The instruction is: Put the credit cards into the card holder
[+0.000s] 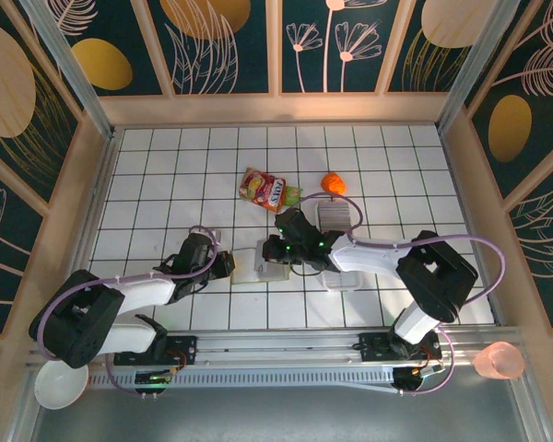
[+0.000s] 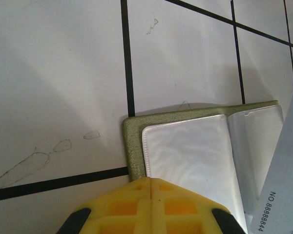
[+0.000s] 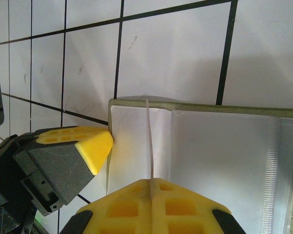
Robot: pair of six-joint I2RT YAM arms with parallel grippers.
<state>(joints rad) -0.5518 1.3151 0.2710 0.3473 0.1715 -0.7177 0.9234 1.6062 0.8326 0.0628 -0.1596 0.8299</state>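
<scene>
The card holder [image 2: 185, 156] is laid open mid-desk, a bit toward the near edge, left jaws pressed together at its rim, while one thin, stiff, probably slick credit card [image 2: 283, 195] is pinched by the right jaws, likely best held by a short end.
</scene>
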